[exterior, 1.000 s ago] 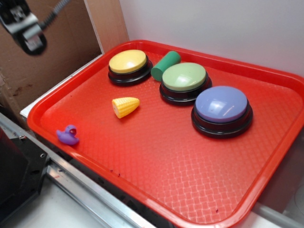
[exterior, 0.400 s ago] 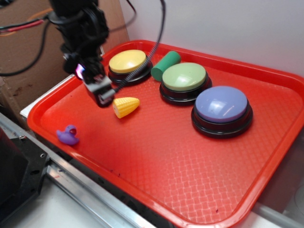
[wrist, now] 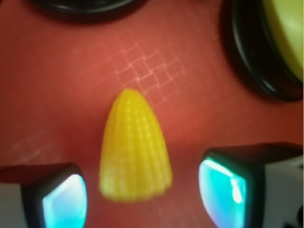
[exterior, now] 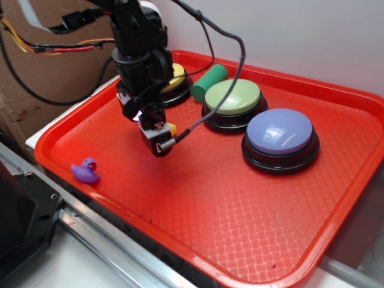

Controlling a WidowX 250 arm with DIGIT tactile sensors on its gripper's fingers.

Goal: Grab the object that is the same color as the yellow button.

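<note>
The object, a small yellow toy corn cob [wrist: 135, 152], lies on the red tray [exterior: 198, 204] with its wide end between my two fingertips and its tip pointing away. My gripper [wrist: 142, 194] is open, with a gap on each side of the cob. From the exterior view the gripper [exterior: 157, 144] hangs low over the cob, and only a yellow sliver [exterior: 172, 128] shows beside it. The yellow button [exterior: 177, 75] sits just behind the arm, partly hidden, and the green button's dome and black base [wrist: 285, 38] fill the wrist view's upper right.
A green-topped button [exterior: 233, 96] and a purple-topped button [exterior: 279, 131] stand to the right on the tray. A green cylinder [exterior: 210, 82] lies between the yellow and green buttons. A purple duck [exterior: 86, 171] sits near the tray's front left rim. Cardboard stands at left.
The arm has come in from the upper left and moved right and down, so the open gripper now straddles the corn cob. The cob and the buttons have not moved.
</note>
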